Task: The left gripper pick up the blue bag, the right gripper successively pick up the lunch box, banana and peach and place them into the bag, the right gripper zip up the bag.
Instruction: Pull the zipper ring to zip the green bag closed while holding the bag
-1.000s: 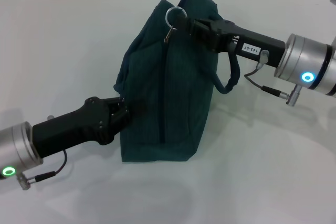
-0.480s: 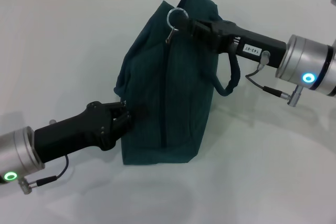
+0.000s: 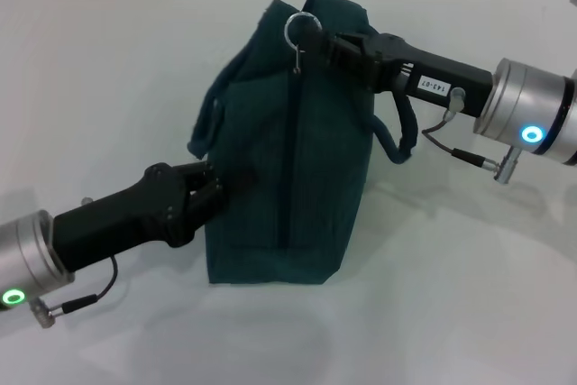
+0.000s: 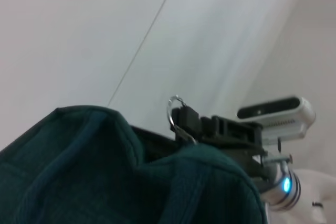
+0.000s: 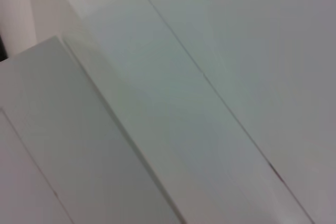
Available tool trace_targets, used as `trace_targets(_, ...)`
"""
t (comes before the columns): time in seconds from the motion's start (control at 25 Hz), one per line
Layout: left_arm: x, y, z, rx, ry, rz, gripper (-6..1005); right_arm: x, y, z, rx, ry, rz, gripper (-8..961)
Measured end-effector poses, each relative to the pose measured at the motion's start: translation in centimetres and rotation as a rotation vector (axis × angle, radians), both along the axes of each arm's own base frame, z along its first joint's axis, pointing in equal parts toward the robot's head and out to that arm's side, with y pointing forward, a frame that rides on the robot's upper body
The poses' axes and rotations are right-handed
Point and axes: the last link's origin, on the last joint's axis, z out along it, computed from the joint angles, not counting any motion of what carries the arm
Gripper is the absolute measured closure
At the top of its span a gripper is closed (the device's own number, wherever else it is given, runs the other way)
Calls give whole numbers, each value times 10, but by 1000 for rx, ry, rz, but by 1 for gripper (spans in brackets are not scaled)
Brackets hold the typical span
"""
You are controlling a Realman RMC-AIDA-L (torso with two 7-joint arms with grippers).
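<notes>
white tabletop [image 3: 469, 295] carries your dark teal fabric lunch bag [image 3: 297, 169], upright. left gripper [image 3: 213, 194] is clamped on its side; right gripper [image 3: 317, 42] is pinching the metal ring pull [image 3: 299, 27] at the zipper's end. zipping looks unfinished; next, keep zipping gently.

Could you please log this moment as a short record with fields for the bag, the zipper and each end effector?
bag: blue bag upright on the white table
zipper: appears only partly closed along the side, ring pull at the top
left end effector: pinching the bag's side fabric
right end effector: at the ring pull, gripping the zipper tab
food items: none visible
</notes>
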Motion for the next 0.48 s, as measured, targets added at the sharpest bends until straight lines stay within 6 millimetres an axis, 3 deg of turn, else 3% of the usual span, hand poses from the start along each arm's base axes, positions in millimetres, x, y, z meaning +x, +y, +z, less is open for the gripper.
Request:
trace_targets(0.2,1,6,7,-45,-58,65,923,-2,-4,-1,-3,0,30,948)
trace_targets(0.48,5,10,9,-128,-116,130,685,-3,-8,-3,-5,-5,58,948)
